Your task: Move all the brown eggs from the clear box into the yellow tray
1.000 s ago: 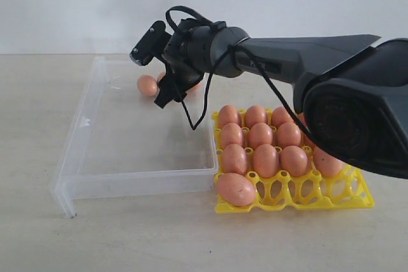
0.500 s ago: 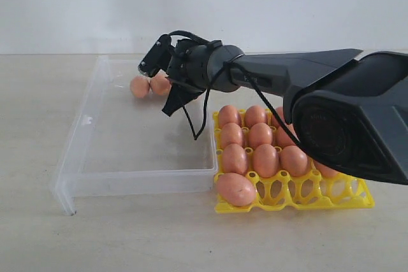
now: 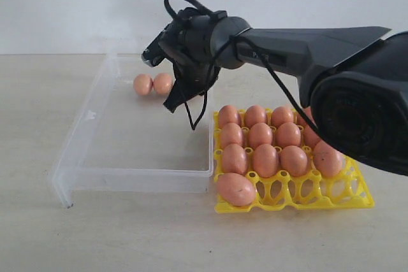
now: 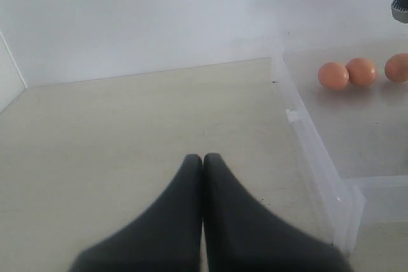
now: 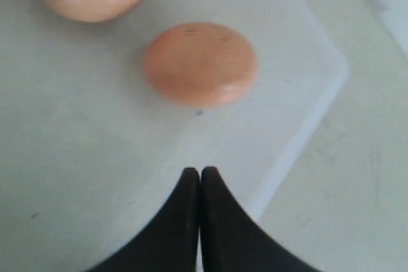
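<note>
Nearest the exterior camera, the yellow tray is mostly filled, some front cups bare. Beyond it, over the clear box, the right claw hangs pressed together and empty. A brown egg lies on the box floor just ahead of its tips, untouched, long axis crosswise to them; another sits farther on. The left claw, likewise pressed together, hovers over bare table, well apart.

Pale table, clear box, yellow tray

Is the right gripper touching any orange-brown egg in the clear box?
Apart: right wrist view shows a gap between shut right gripper and the nearest orange-brown egg.
</note>
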Controlling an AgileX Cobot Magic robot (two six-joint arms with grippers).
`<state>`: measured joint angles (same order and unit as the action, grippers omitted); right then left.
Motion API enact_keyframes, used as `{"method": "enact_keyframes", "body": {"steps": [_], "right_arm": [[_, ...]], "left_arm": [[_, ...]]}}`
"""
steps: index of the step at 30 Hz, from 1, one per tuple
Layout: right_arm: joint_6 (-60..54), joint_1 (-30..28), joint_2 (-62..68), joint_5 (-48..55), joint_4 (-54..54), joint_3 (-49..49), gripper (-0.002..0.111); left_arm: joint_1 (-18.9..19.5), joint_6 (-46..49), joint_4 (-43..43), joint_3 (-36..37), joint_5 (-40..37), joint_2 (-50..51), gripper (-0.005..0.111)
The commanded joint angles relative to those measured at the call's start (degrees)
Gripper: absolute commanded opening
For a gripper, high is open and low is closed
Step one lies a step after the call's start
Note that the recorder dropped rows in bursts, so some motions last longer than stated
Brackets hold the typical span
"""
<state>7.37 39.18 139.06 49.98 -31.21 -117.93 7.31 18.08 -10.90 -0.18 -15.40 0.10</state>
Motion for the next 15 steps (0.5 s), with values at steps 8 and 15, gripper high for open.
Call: {"method": "enact_keyframes", "body": {"steps": [8,15], "right_arm": [[-13.6,1.8,-3.2,-2.1,21.4,-0.2,0.0],[-10.5,2.0,-3.2,-6.1,21.1,-0.2,0.0]], "left_arm": [[0.1,-0.5,-0.4,0.2,0.5,-0.1,-0.004],[0.1,-0.5,-0.4,0.2,0.5,-0.1,-0.004]]}}
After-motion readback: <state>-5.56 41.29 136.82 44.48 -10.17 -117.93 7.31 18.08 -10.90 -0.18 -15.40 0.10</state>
